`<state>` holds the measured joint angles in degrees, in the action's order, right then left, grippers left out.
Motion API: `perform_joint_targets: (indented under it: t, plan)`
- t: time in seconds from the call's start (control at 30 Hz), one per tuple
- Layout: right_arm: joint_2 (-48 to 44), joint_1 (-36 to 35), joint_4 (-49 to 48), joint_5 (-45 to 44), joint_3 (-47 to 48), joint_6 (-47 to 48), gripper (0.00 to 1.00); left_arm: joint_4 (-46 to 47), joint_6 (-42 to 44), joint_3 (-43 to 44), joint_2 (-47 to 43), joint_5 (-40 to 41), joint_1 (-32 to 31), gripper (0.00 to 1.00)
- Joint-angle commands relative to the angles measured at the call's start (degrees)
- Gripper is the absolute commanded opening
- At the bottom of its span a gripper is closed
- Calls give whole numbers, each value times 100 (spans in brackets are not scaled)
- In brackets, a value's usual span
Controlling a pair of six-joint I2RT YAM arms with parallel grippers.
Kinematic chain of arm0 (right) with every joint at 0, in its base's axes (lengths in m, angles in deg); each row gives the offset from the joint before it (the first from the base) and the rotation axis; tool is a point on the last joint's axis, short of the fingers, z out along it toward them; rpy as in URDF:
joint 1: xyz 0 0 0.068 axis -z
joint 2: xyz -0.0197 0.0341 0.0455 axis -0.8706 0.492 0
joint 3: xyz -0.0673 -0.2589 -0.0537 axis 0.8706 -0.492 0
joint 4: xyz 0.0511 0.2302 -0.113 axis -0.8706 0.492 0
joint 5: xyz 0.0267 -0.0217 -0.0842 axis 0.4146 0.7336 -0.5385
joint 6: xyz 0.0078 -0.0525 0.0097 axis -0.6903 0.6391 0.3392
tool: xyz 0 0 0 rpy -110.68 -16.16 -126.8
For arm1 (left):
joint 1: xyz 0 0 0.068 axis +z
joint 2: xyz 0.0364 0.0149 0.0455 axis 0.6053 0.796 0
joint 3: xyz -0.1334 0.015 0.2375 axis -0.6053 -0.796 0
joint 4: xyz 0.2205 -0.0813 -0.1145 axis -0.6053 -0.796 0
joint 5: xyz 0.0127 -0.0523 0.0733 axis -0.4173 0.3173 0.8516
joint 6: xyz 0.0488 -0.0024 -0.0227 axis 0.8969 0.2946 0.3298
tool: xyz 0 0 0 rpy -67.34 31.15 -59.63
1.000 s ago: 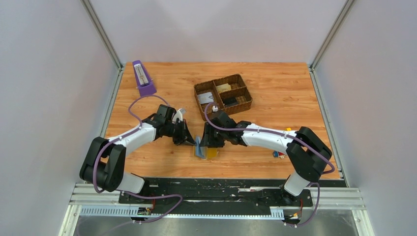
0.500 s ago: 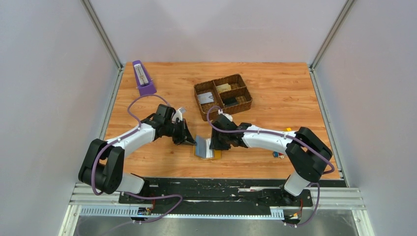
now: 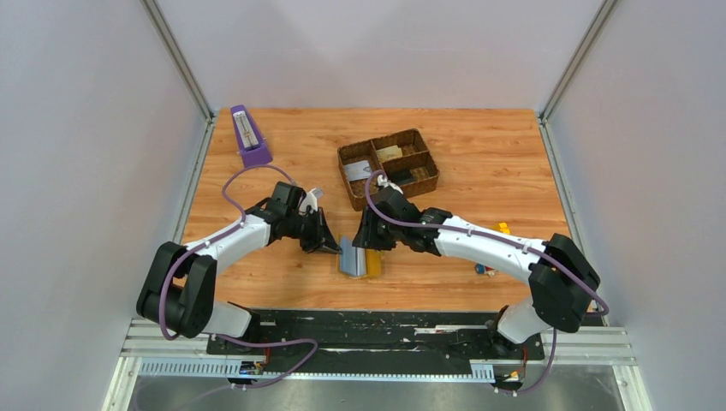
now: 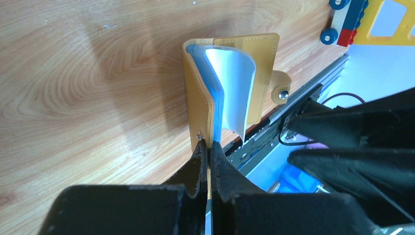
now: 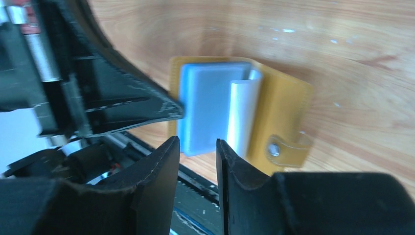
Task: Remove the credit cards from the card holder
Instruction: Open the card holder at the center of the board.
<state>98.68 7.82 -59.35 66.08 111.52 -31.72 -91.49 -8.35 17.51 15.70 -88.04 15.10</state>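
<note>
A brown woven tray point(image 3: 347, 181) with several compartments sits on a wooden table. Its left compartment holds a grey card point(image 3: 360, 169) and a far compartment holds a tan card point(image 3: 390, 152). The other compartments hold dark things I cannot make out.

Just nearer the arm bases than the tray, the card holder point(image 3: 360, 261) lies open, mustard cover down. Its blue-grey pockets point(image 5: 205, 107) stand up and one clear sleeve point(image 4: 235, 83) curls over. No card can be made out inside.

The left gripper point(image 4: 205, 147) is pinched tight on the raised cover's edge. The right gripper point(image 5: 198, 144) hovers at the pockets with its jaws slightly apart, holding nothing.

A purple metronome point(image 3: 249, 137) stands well left of the tray.
</note>
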Motion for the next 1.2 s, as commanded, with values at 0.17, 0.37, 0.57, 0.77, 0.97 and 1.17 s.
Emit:
perform_joint_targets:
  t: [0.17, 0.37, 0.57, 0.77, 0.97, 1.17]
  plan:
    - [246, -30, -1343, 1007, -100, -84, 35, 2, 2, 10, -173, -123, -61, 0]
    - [585, -35, -1349, 1011, -114, -104, 42, -9, -20, 1, -194, -120, -74, 0]
    - [733, -39, -1366, 1096, -254, -155, 39, -44, -9, -7, -211, -105, -76, 0]
    - [860, -41, -1405, 1119, -304, -155, 37, -2, -24, -8, -161, -108, -77, 0]
    - [946, -38, -1372, 1080, -307, -154, 37, -9, -25, 2, -150, -99, -78, 0]
    - [790, -38, -968, 647, -381, -155, 32, -98, 38, 9, -142, -18, -78, 0]
